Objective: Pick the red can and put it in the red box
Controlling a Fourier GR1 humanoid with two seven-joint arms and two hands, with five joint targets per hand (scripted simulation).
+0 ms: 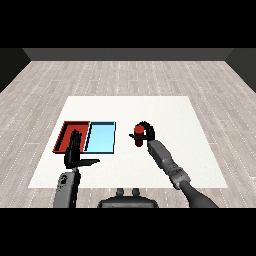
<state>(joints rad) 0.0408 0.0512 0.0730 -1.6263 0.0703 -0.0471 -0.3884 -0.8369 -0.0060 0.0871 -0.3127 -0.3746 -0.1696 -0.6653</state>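
The red can (pixel 137 133) stands upright on the white table (pixel 165 110), right of the two trays. My right hand (pixel 146 132) is curled round the can from its right side, fingers wrapping behind it and thumb across the front. The red tray (pixel 66 128) lies at the table's left, with the light blue tray (pixel 101 137) touching its right side. My left hand (pixel 74 150) is held up over the near edge of the red tray, fingers straight and thumb stretched out to the right, holding nothing.
Bare white table surface stretches behind and to the right of the can. A gap of table separates the can from the light blue tray. The table's near edge is crossed by both forearms.
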